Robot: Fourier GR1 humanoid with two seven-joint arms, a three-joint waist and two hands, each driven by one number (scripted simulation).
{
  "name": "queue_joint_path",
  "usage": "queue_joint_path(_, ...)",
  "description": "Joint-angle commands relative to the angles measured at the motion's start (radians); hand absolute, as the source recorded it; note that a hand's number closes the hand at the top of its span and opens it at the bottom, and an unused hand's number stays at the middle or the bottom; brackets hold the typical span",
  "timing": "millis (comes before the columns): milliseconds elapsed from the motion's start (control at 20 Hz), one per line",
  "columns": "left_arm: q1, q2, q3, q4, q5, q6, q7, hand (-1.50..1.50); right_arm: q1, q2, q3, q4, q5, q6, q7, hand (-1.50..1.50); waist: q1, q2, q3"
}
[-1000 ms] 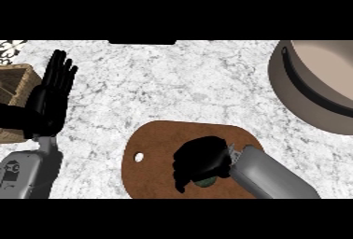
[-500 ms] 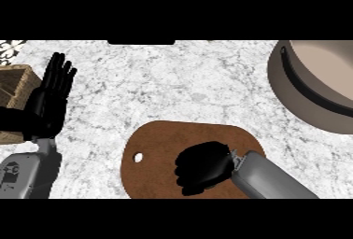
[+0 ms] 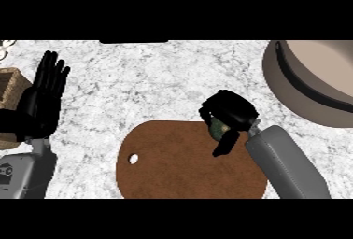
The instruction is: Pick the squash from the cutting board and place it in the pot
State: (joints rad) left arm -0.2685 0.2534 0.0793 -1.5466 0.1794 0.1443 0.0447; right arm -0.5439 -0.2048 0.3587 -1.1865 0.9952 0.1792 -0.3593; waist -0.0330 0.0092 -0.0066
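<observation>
- Now, in the head view, the robot's black right hand (image 3: 231,114) sits over the far edge of the round brown wooden cutting board (image 3: 186,170), where half a second ago it lay low over the board's middle; it has risen and swung toward the upper right.
- That shift suggests the pick is done and the carry has begun: the dark green mottled squash (image 3: 222,127) is off the board's surface and travels with the hand.
- The right hand's fingers are curled round the squash, hiding most of it; only a greenish patch shows between the fingers and the thumb, which points down over the board.
- The large beige round pot (image 3: 303,70) with its dark inner rim stands at the upper right on the white marbled counter (image 3: 151,84), apart from the hand, so the squash has yet to cross the gap between board and pot.
- The black left hand (image 3: 43,100) rests at the left edge, fingers straight and up, holding nothing, beside a woven wicker basket (image 3: 12,88) partly hidden behind it.
- Judging from this, the next move is a reach up and right, then a release over the pot's opening.
</observation>
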Motion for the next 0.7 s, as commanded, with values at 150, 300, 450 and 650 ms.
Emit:
queue_joint_path(150, 0.006, -0.006, -0.015, 0.003, -0.014, -0.001, -0.011, 0.0, -0.138, 0.107, -0.284, 0.084, 0.054, -0.158, 0.557, 1.5, 0.032, 0.001, 0.001)
queue_joint_path(300, -0.001, 0.002, -0.017, 0.001, -0.005, -0.017, 0.0, 0.0, -0.21, 0.106, -0.336, 0.102, 0.167, -0.26, 0.795, 1.5, 0.052, -0.003, -0.001)
queue_joint_path(450, -0.006, -0.02, -0.042, 0.01, -0.008, -0.021, -0.003, 0.0, -0.315, 0.128, -0.366, 0.11, 0.285, -0.343, 1.024, 1.5, 0.068, -0.001, -0.001)
queue_joint_path(650, -0.007, -0.024, -0.043, -0.003, -0.004, -0.018, 0.009, 0.0, -0.446, 0.094, -0.389, 0.158, 0.477, -0.407, 1.286, 1.5, 0.088, -0.002, 0.002)
